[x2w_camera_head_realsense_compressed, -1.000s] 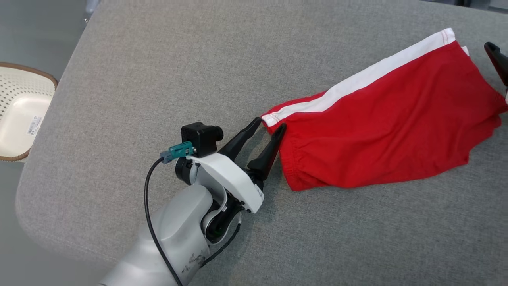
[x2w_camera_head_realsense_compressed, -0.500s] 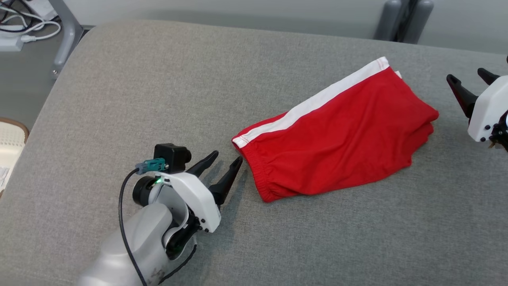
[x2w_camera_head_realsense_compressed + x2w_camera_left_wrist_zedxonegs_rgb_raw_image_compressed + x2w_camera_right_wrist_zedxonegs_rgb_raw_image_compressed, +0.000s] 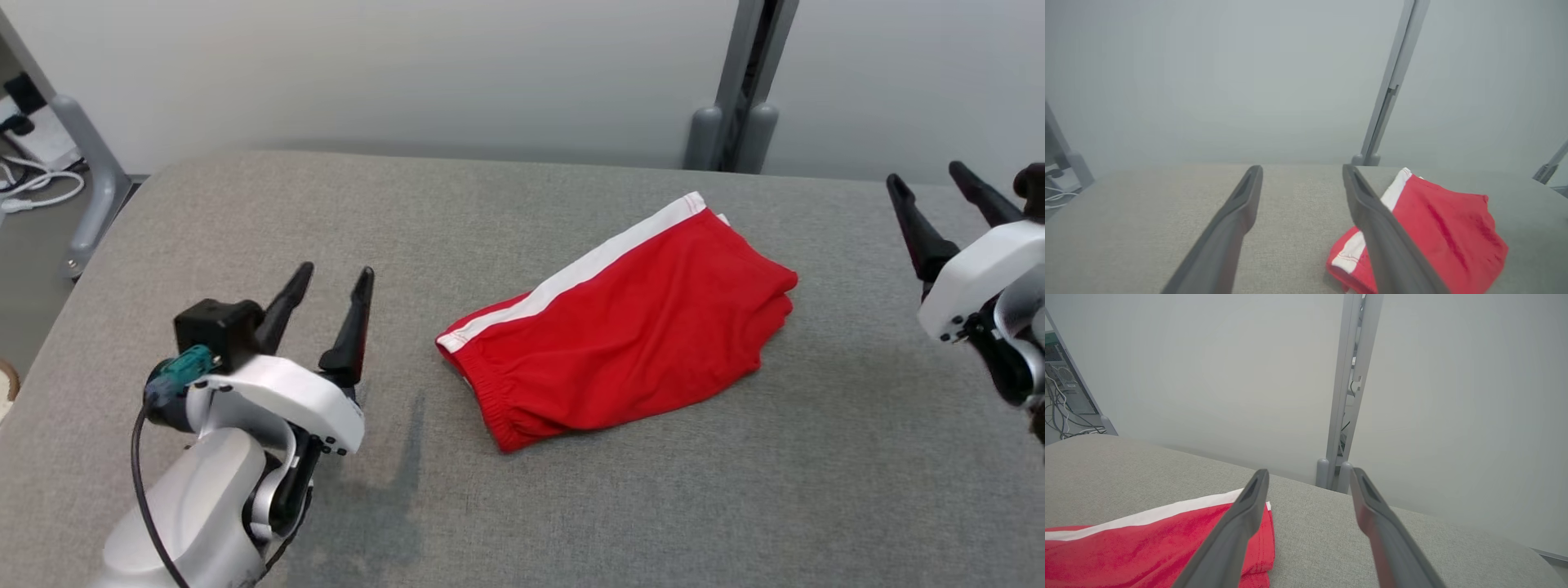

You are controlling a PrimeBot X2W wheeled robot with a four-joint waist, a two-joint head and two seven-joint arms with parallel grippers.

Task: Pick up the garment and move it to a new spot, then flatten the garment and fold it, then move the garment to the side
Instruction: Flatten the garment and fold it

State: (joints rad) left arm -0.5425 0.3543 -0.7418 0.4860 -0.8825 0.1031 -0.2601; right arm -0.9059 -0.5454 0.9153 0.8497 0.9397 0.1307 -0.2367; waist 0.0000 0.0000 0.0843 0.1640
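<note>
Backed off from the waistband corner it touched a second ago, the left gripper (image 3: 336, 271) now stands apart from the red cotton shorts with a white side stripe (image 3: 637, 327), at their 8 o'clock. Its two dark fingers are spread wide and hold nothing. The head camera has also tilted up, so the pale wall and a grey metal upright (image 3: 743, 82) have come into sight.

The shorts lie folded near the middle of the grey padded fabric surface (image 3: 571, 506), with the elastic waistband toward 7 o'clock and the stripe running along the 11 o'clock edge. The right gripper (image 3: 925, 174) hovers clear of them at their 2 o'clock, its fingers likewise wide and empty.

The head view takes in both grippers at once. The left wrist view adds a slanted grey leg (image 3: 1549, 165) at its 3 o'clock edge. The right wrist view adds a tangle of cables and equipment (image 3: 1061, 400) at 10 o'clock.

In the left wrist view one finger covers part of the striped edge, and the whole picture is hazy. In the right wrist view a finger crosses the shorts' corner, and the frame cuts the cloth off at 7 o'clock. The right gripper's body runs off the head view at 3 o'clock. How many layers the fold has cannot be told.

Count: one pair of shorts, one stripe, two grippers, four fingers.
</note>
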